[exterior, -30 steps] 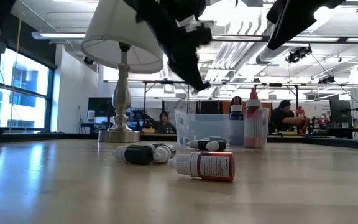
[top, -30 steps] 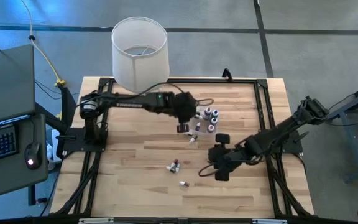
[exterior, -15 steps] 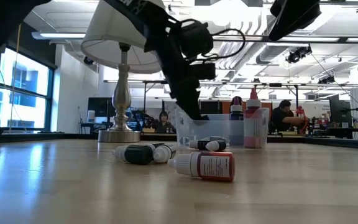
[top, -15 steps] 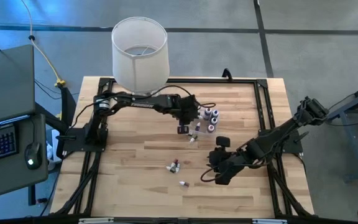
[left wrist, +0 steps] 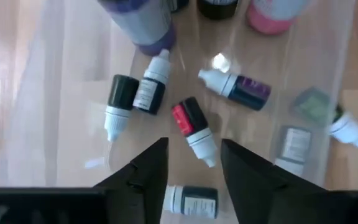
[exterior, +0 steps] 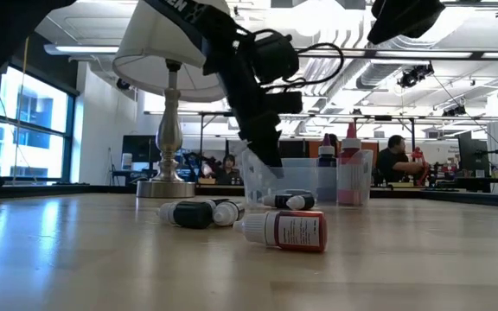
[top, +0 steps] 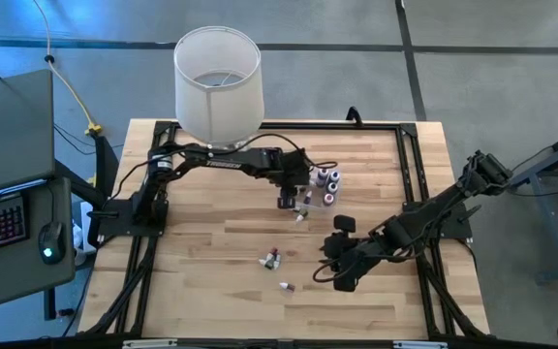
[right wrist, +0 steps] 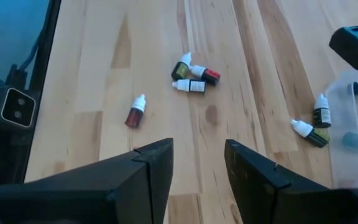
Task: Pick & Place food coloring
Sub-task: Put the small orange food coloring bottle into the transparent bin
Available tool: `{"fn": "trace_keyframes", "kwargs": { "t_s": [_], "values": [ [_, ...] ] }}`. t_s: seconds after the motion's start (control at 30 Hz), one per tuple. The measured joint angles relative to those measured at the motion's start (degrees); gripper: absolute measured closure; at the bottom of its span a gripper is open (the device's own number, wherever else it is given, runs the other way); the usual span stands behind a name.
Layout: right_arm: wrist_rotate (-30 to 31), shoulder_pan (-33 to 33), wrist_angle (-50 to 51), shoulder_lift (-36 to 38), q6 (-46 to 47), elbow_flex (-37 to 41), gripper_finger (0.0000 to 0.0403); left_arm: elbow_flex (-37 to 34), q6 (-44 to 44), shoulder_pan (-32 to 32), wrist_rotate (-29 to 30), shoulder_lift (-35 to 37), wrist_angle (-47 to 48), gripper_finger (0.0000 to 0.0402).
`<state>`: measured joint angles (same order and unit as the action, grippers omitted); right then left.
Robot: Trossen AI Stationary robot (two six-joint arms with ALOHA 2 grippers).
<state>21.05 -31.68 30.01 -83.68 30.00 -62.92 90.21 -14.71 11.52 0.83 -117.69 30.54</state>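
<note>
Bottle (exterior: 282,231) sideways, cap leftward.

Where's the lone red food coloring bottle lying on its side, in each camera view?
High: red bottle, below centre.
Low: foreground, centre.
Left wrist: not in it.
Right wrist: left of centre.
Shared landmark: three-bottle cluster close by.
</note>
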Motion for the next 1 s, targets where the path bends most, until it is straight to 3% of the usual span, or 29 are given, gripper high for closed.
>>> {"fn": "trace_keyframes", "kwargs": {
  "t_s": [0.2, 0.37, 0.5, 0.7, 1.0],
  "values": [
    [-0.01, 0.0, -1.26, -0.02, 0.02, 0.0, 0.0265, 11.96, 5.69, 0.07, -1.09, 1.18, 18.35, 0.0258],
    [0.19, -0.14, -1.39, -0.04, 0.16, 0.0, 0.0265, 22.19, 4.03, 0.04, -12.56, 2.75, 32.18, 0.0263],
    [1.21, -0.66, -3.31, -1.9, 1.57, 0.0, 0.0265, 22.72, 2.94, -0.01, -17.05, 8.56, 35.42, 0.0264],
    [0.42, -1.11, -10.49, -9.92, -1.15, 0.0, 0.0265, 12.86, 5.09, -1.51, -15.24, 21.01, 32.92, 0.0264],
    [-0.87, 0.24, -29.38, -22.14, -0.35, 0.0, 0.0265, -21.19, 15.15, -9.57, -5.63, 40.87, 5.02, 0.0264]
  ]
}}
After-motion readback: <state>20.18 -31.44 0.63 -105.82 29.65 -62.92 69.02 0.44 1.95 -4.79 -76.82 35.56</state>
